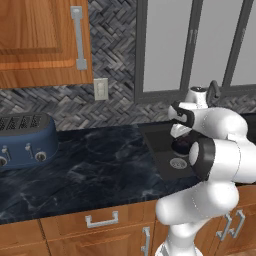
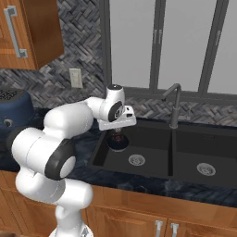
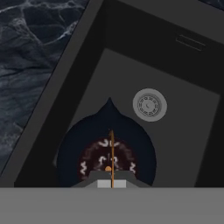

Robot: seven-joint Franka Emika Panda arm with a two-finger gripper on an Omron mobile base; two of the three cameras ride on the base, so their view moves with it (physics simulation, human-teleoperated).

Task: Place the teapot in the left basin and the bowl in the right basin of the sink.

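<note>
The dark, squat teapot [image 2: 118, 141] hangs just inside the left basin [image 2: 149, 144] of the black sink [image 2: 172, 175], near its left side. My gripper [image 2: 118, 131] points straight down over it and is shut on the thin arched handle. From the hand view the teapot [image 3: 107, 154] is seen from above, its spout towards the silver drain [image 3: 149, 105], and the handle runs as a thin line down to my gripper [image 3: 112, 182]. The right basin [image 2: 203, 155] holds nothing. In the left base view the teapot [image 1: 181, 145] is partly hidden behind my arm. The bowl is out of view.
A grey gooseneck faucet [image 2: 174, 104] rises behind the sink divider. A blue toaster [image 1: 25, 141] stands on the dark marble counter [image 1: 100, 165] far to the left. A wall cabinet [image 1: 42, 40] hangs above it. Windows [image 2: 185, 44] run behind the sink.
</note>
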